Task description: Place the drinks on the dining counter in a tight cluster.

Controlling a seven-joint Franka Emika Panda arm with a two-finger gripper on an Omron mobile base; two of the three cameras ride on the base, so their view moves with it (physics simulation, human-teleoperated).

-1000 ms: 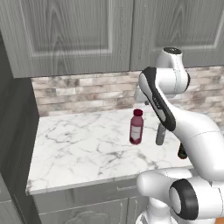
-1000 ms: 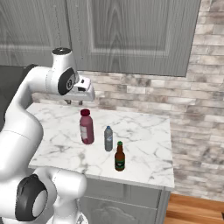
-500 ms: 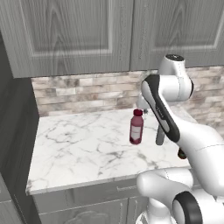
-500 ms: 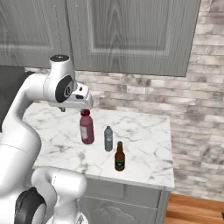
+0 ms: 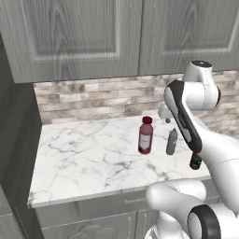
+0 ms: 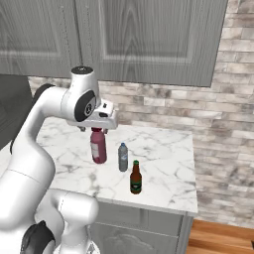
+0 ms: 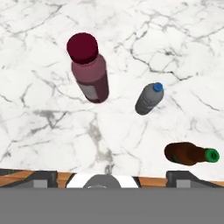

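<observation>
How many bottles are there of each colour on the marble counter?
Dark red bottle: 1
Grey-blue bottle: 1
Dark brown beer bottle: 1
Total: 3 bottles, all standing upright and apart on the small marble counter.

White glossy arm, rounded links, dark joint rings, black strip along forearm.

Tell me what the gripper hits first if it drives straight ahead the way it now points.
Probably bare white grey-veined marble counter. The gripper points down, open, above three standing bottles; the wide dark red bottle lies nearest that line, though depth is unclear.
</observation>
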